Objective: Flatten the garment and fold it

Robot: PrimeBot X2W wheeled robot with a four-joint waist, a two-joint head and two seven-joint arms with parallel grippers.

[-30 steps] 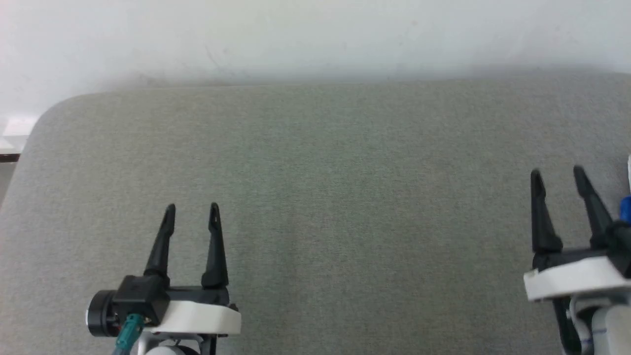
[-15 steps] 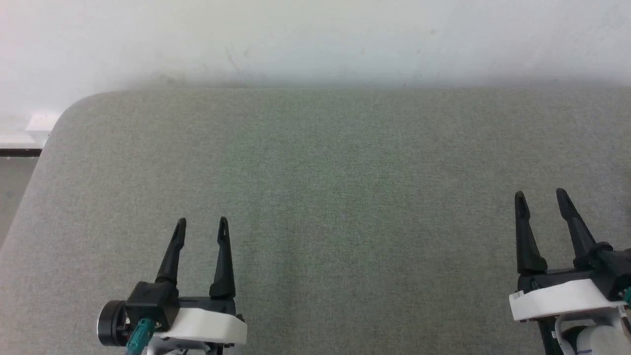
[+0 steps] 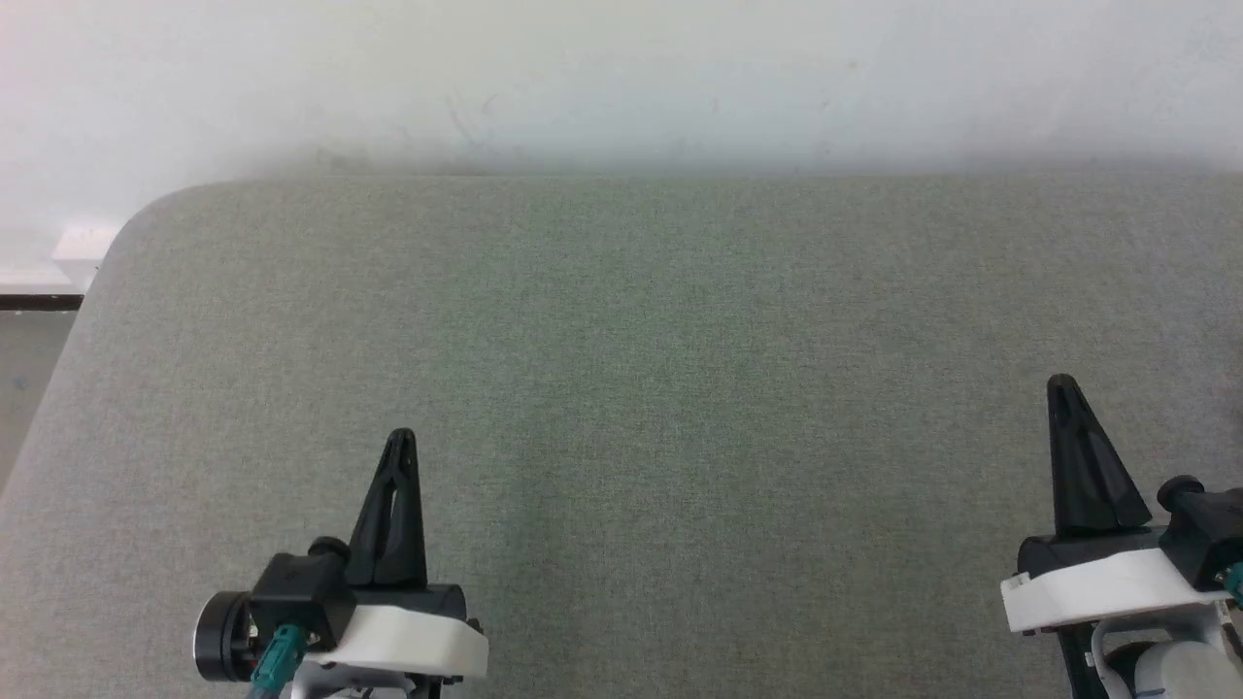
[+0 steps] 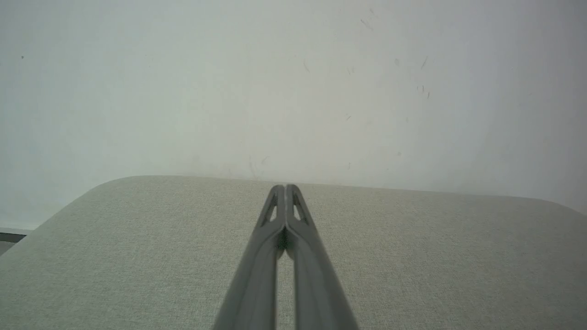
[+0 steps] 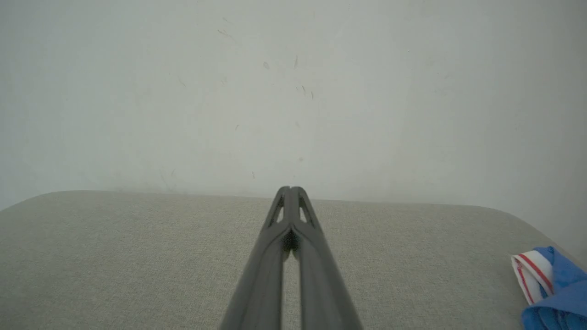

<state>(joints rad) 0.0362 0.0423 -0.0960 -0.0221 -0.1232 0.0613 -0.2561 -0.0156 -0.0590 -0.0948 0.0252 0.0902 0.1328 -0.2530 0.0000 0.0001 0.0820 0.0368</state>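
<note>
A big counter (image 3: 680, 320) with soft grey-green cloth on top lies flat in the middle. Its corner at 10 o'clock is round. A white wall (image 3: 621, 78) stands behind it at 12 o'clock. The wall has a few small dark marks (image 5: 303, 89) on it. At 9 o'clock, past the counter's edge, a thin dark strip (image 3: 37, 302) runs under a white ledge (image 3: 58, 257).

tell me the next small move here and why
Probably open the right tool and swing it toward its own right, to the blue garment. Both it and the left tool are shut on nothing over the grey padded surface. The garment, with red-and-white striped trim, lies bunched in the lower right corner of the right wrist view, off to the side of that tool.
</note>
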